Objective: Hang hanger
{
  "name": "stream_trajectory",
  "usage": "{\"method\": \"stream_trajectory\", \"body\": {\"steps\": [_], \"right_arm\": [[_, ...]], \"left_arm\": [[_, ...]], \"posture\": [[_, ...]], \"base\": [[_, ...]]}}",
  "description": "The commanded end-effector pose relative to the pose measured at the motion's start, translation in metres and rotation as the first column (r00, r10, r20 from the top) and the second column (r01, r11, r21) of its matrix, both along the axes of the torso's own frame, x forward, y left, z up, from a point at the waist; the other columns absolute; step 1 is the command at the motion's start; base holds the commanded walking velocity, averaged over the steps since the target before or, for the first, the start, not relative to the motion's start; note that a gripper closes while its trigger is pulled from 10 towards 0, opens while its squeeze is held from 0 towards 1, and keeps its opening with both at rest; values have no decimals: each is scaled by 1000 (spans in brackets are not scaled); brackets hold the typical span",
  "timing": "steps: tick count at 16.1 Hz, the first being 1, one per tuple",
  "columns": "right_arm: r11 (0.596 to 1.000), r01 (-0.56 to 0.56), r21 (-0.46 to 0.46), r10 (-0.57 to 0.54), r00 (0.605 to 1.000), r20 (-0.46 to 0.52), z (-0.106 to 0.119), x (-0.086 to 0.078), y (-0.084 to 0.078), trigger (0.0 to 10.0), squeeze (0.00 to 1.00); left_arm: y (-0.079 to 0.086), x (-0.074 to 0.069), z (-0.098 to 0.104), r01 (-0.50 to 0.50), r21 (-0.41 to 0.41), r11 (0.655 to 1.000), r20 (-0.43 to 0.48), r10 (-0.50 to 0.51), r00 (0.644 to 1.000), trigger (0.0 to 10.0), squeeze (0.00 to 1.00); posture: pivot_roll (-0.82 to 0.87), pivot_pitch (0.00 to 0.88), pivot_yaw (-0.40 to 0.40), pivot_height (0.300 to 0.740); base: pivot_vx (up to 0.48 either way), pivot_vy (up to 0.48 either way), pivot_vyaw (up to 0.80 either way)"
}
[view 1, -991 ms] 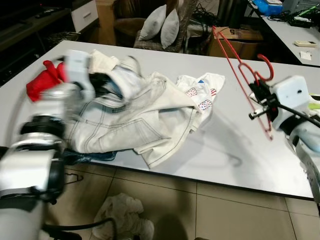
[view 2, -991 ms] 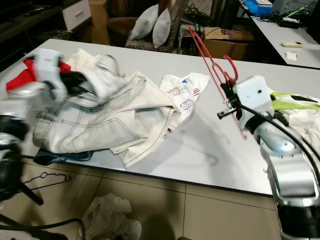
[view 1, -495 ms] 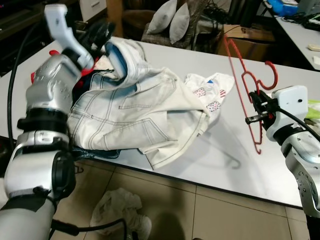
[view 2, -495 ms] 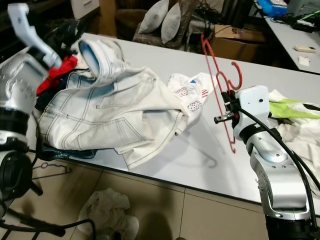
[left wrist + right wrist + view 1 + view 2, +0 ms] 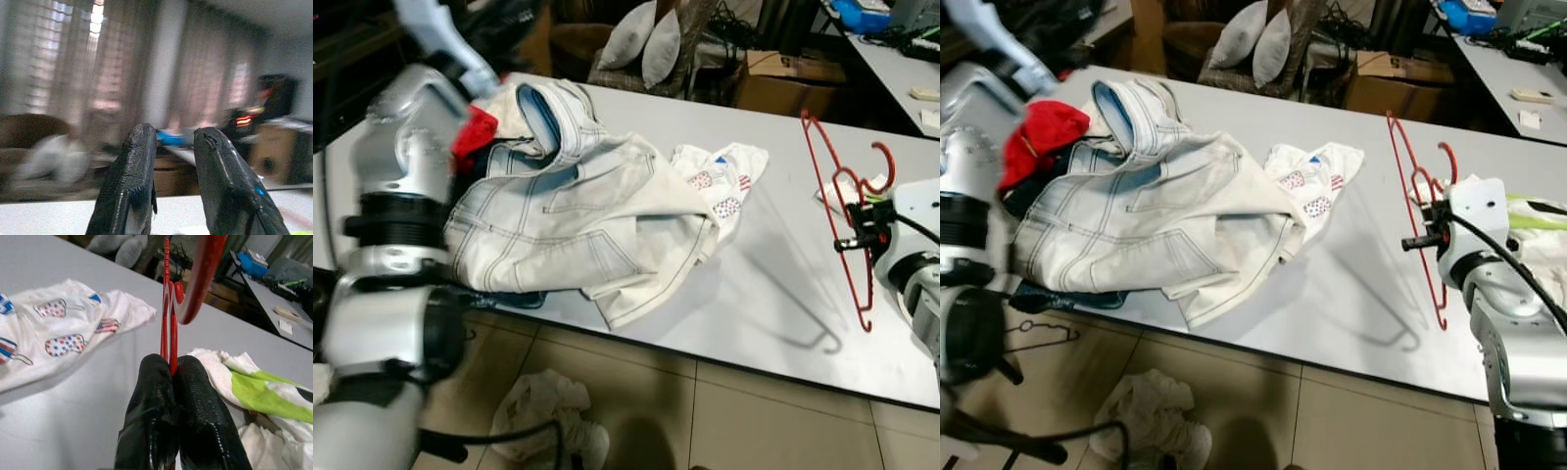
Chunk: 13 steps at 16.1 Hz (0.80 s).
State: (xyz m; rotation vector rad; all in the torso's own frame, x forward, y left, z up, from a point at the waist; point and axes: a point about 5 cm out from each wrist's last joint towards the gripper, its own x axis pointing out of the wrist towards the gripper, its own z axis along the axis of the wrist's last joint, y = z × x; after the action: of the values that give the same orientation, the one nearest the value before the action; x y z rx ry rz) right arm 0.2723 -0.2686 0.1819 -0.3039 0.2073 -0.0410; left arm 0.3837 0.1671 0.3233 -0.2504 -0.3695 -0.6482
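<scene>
While clamped in the right tool [image 5: 171, 369], red hanger [image 5: 850, 211] above bare table [image 5: 773, 284] near its edge; left tool [image 5: 173, 142] parted.

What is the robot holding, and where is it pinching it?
The right gripper is shut on the red hanger, pinching its thin wire just below the hook. The left gripper holds nothing.

left arm [image 5: 406, 147]: motion-blurred | red garment [image 5: 1038, 137]: partly hidden | curtains [image 5: 73, 63]: blurred
</scene>
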Motion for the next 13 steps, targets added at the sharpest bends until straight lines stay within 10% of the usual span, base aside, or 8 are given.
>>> {"method": "stream_trajectory", "body": {"steps": [1,3,6,11,13], "right_arm": [[999,27,-21,-26,999,27,11,2,-8,10000,0],[998,38,-40,-36,998,46,16,4,-9,10000,0],[998,21,-64,-17,998,67,24,0,-6,10000,0],[996,8,-85,-4,999,53,21,-8,-6,10000,0],[995,-9,-95,14,999,47,21,-9,-3,10000,0]], "left_arm": [[-25,-6,0,136,-45,990,-16,-136,991,10000,0],[-76,-15,-25,308,0,951,-76,-307,949,10000,0],[-129,-11,-113,321,334,886,-306,-220,926,10000,0],[-166,-33,-175,489,359,795,-477,-294,828,10000,0],[-167,-37,-203,454,526,719,-480,-190,856,10000,0]], "posture": [[-29,0,-45,740],[-30,0,-43,740],[-55,0,-17,740],[-84,0,5,740],[-93,0,10,740]], "base": [[0,0,0],[0,0,0],[0,0,0],[0,0,0],[0,0,0]]}}
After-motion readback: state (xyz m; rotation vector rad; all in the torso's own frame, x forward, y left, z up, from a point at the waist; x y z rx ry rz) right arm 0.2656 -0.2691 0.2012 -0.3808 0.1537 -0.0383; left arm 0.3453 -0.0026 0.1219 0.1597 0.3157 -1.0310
